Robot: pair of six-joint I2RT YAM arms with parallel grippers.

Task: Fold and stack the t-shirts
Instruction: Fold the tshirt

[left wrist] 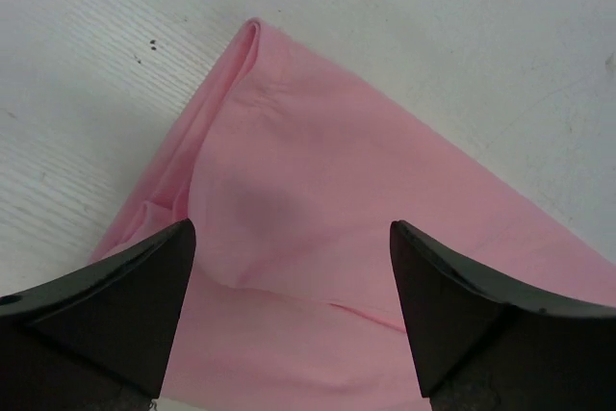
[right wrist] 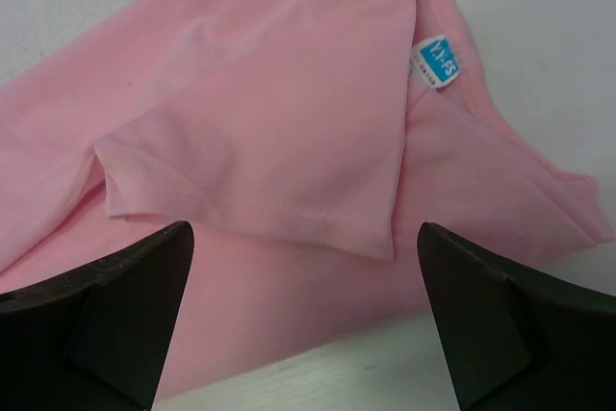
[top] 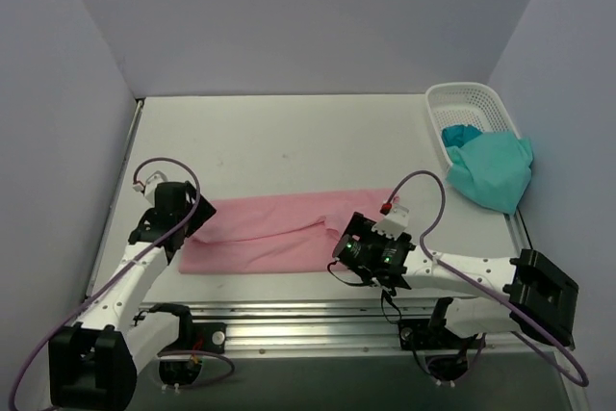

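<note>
Agape, left pincer [left wrist: 291, 238] and right pincer [right wrist: 305, 238] overhang left-right pink t-shirt [top: 274, 233].

The pink t-shirt [top: 279, 233] lies flat, folded into a long band, one folded corner ahead of the spread jaws of the left gripper [left wrist: 291, 228]. Its sleeve [right wrist: 279, 161] and small blue label [right wrist: 438, 60] lie just ahead of the spread jaws of the right gripper [right wrist: 305, 228]. The teal t-shirt [top: 491, 170] sits crumpled, well apart, far right of both.

White left arm [top: 135, 281] and right arm [top: 462, 271], black joints [top: 541, 288], purple cables [top: 169, 161].
</note>
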